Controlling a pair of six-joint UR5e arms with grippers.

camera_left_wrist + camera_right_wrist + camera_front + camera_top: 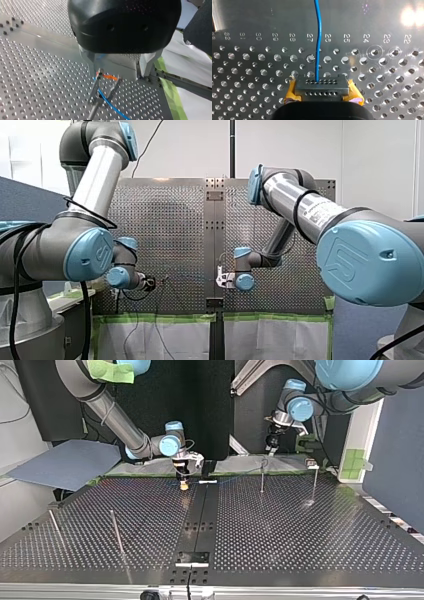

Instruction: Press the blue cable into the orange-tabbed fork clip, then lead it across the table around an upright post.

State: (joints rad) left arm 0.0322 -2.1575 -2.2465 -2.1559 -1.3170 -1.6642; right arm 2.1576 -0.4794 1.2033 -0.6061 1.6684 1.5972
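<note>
In the left wrist view my left gripper (pixel 117 73) hangs open just above the fork clip (pixel 105 87), its metal fingers (pixel 88 58) wide apart on either side. The clip's orange tab (pixel 110 77) sits across the top of the prongs. The blue cable (pixel 111 106) runs through the fork and on over the table. In the right wrist view my right gripper (pixel 322 86), with yellow pads (pixel 292 92), is shut on the blue cable (pixel 319 37), which runs straight ahead from it. That gripper (pixel 184 482) stands low at the plate's far edge.
Upright posts stand on the perforated plate: two near the far right (pixel 262 477) (pixel 315 482), two at the near left (pixel 117 532) (pixel 55 527). A small white piece (pixel 207 481) lies beside my right gripper. My left gripper (pixel 272 442) hovers past the far edge.
</note>
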